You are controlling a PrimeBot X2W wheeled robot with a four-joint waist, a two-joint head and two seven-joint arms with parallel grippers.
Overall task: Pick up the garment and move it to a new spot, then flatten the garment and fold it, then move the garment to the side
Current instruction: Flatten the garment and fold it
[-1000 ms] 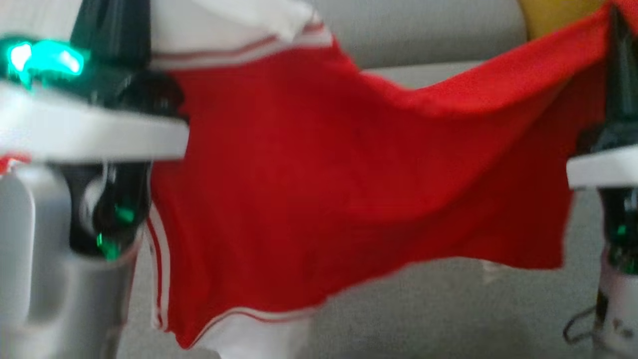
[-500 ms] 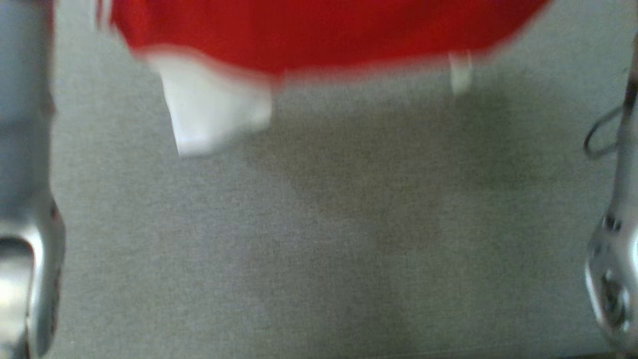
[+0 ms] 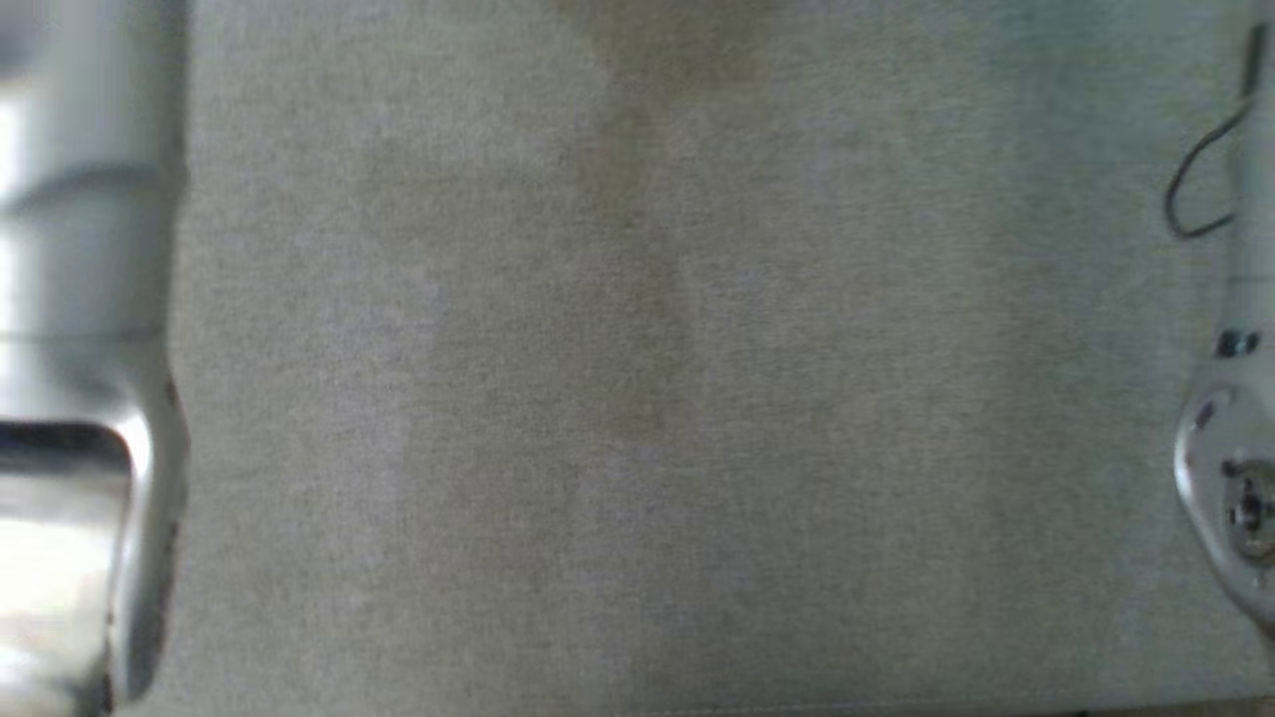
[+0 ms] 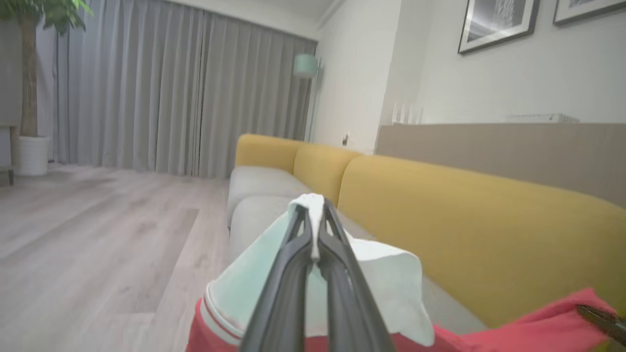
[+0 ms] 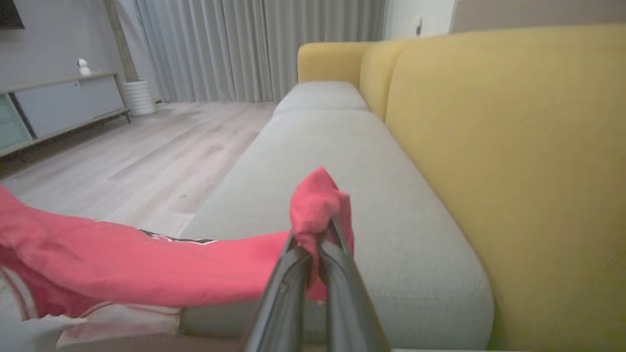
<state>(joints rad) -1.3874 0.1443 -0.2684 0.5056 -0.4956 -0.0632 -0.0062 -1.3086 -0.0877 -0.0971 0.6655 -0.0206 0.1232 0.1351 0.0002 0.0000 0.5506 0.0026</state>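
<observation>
- The garment [image 4: 386, 274], red with a white sleeve and white-and-red striped trim, was held up between the two grippers and was not laid flat on the sofa [image 5: 342, 146].
- The left gripper [image 4: 313, 215] was seen clamped tight on a fold of the white sleeve, with the cloth pinched between its narrow dark fingers [image 4: 288, 293] and a small tuft pushed out past the tips.
- The right gripper [image 5: 317, 239] was likewise closed on a bunched red corner of the garment, which was puffed up above the fingertips.
- From that corner the red cloth was drawn out in a taut band to the left of the right wrist view, past the front edge of the grey seat and over the wooden floor [image 5: 161, 142].
- In the left wrist view, the far red corner was seen at the lower right, in front of the yellow back cushions [image 4: 464, 220].
- Whether the hanging part touched the seat could not be told.
- In the head view, bare grey seat fabric [image 3: 637, 398] was framed by the left forearm [image 3: 80, 299] at one edge and the right forearm [image 3: 1235, 448], with a dark cable loop [image 3: 1190, 189], at the other.
- Grey curtains [image 4: 146, 98], a potted plant [image 4: 29, 98] and a low cabinet [image 5: 63, 102] were seen beyond the sofa.
</observation>
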